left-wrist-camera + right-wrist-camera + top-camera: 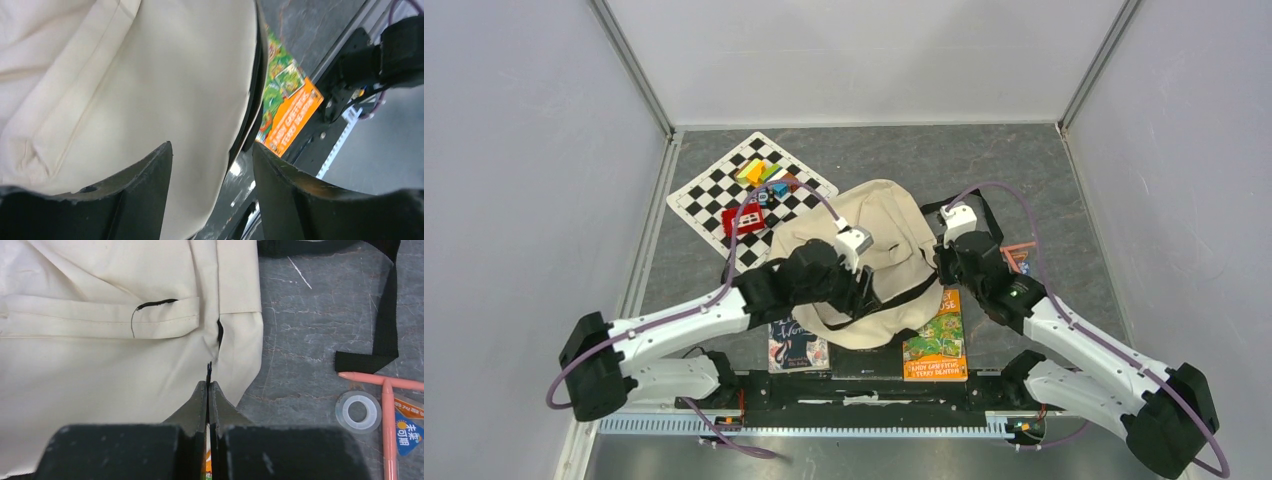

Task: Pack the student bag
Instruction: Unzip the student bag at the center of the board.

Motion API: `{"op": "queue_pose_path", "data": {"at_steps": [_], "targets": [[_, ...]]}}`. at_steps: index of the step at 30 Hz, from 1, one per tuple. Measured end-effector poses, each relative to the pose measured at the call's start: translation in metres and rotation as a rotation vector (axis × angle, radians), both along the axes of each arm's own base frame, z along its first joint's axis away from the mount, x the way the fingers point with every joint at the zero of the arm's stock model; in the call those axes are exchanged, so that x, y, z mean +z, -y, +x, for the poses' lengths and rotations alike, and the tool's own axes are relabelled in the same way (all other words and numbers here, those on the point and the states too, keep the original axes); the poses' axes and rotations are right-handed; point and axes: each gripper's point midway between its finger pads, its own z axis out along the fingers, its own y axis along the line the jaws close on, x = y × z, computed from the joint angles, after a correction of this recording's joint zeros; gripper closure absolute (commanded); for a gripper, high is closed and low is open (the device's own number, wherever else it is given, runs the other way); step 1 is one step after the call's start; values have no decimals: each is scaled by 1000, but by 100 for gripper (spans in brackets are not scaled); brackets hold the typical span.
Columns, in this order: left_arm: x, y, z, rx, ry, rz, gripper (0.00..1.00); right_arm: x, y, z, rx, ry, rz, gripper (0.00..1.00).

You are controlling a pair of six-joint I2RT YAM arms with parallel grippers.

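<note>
We show the large cream canvas backpack [884, 205], soft and creased with flat stitched seams and black trim. It lies at the centre of the overhead view on the grey marbled tabletop [310, 330]. Its lower edge overlaps a glossy orange-and-green paperback book [936, 345] and a dark-covered book [796, 348].

The left gripper [212, 150] stands with its matte black fingers well apart over the smooth cream cloth. The right gripper [209, 385] is pressed closed at the bag's side seam. A thin black sliver shows at its tips, and we cannot tell whether it is pinched.

At the right of that view lie a black woven strap [387, 315], a clear tape ring [358, 411] and a pink pen [387, 440]. A rigid black-and-white chequered board [709, 195] sits at upper left.
</note>
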Motion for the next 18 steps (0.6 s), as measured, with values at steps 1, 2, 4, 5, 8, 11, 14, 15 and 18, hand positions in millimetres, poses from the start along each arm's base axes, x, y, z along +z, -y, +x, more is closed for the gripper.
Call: {"op": "queue_pose_path", "data": {"at_steps": [1,2,4,5,8,11,14,15,18], "targets": [[4,8,5,-2,4,-9,33,2,-2,-1,9,2,9,100],[9,18,10,-6,8,-20,33,3,-3,-2,16,4,16,100],[16,36,18,-21,11,-43,33,4,-4,-3,25,5,24,100],[17,45,21,-28,12,-54,33,5,-5,-4,31,5,28,100],[18,68,29,-56,2,-73,33,3,-5,-6,36,3,32,100],[11,86,34,-83,-21,-76,37,1,-4,-8,38,1,32,100],[0,93,34,-93,-48,-66,39,3,-4,-8,38,5,35,100],[-3,94,34,-96,-55,-63,39,3,-4,-8,38,6,36,100],[-11,96,32,-103,-76,-55,41,4,-4,-8,39,9,39,100]]}}
